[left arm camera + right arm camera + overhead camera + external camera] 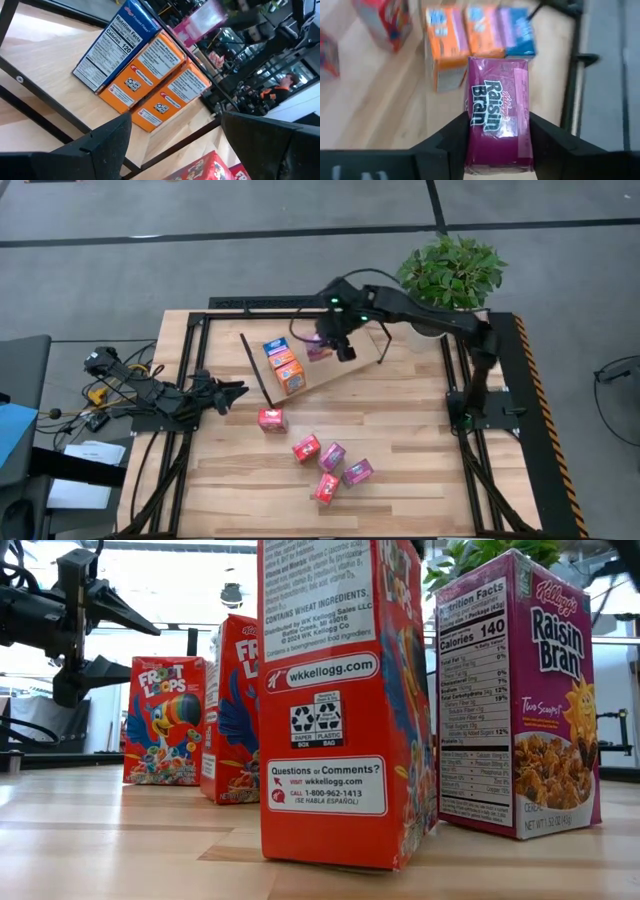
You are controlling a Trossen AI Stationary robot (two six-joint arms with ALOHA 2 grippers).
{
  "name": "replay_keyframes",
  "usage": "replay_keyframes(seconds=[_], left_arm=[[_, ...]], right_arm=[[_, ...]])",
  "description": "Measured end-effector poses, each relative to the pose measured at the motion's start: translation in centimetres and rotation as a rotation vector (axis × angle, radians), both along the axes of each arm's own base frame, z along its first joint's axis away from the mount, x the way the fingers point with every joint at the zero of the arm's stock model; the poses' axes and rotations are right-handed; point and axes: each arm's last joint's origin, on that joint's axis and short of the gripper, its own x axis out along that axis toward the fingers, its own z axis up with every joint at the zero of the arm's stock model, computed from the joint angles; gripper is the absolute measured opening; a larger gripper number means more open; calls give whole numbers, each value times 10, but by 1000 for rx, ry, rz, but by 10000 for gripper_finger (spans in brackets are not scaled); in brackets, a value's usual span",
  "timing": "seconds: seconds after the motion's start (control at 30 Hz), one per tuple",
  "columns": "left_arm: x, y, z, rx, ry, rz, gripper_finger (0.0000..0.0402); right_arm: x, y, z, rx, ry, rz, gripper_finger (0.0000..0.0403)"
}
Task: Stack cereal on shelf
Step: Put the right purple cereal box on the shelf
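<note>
The right gripper (pixel 497 135) clamps a Raisin Bran box (pixel 497 117) over the shelf (pixel 345 365) near the table's far edge (beside three shelved boxes (pixel 283 365)); the left gripper (pixel 235 391) waits spread wide at the left edge.

— Where do the boxes sit?
— Three stand in a row on the shelf (pixel 330 360); a fourth hangs above it in the right gripper (pixel 322 348). Five lie scattered on the table (pixel 420 470) nearer the front.
</note>
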Motion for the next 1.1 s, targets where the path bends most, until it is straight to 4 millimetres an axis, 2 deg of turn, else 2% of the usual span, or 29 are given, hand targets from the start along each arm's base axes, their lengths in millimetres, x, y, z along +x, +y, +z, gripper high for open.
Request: replay_keyframes(seconds=[0.07, 0.13, 0.27, 0.37, 0.47, 0.63, 0.8, 0.87, 0.97, 1.1], left_arm=[[0, 0, 0, -19, -10, 1, 300], [0, 0, 0, -31, -16, 4, 300], [0, 0, 0, -38, -20, 10, 300], [0, 1, 0, -42, -23, 24, 300], [-1, 1, 0, -40, -24, 47, 300], [-1, 2, -1, -34, -21, 78, 300], [-1, 2, -1, -33, -21, 85, 300], [-1, 2, -1, -33, -21, 85, 300], [-1, 2, -1, -36, -23, 86, 300], [-1, 2, -1, -39, -25, 87, 300]], right_arm=[[12, -7, -11, -29, 41, 78, 211], [20, -16, -17, -45, 11, 99, 216], [18, -36, -13, -35, -63, 96, 214], [12, -51, -21, 1, -44, 88, 208], [7, -61, -16, 43, -99, 94, 203], [3, -67, -18, 54, -98, 99, 203], [10, -67, -29, 68, -89, 124, 209], [20, -67, -37, 57, -103, 136, 210], [22, -70, -48, 52, -68, 134, 209], [22, -73, -51, 50, -73, 138, 205]])
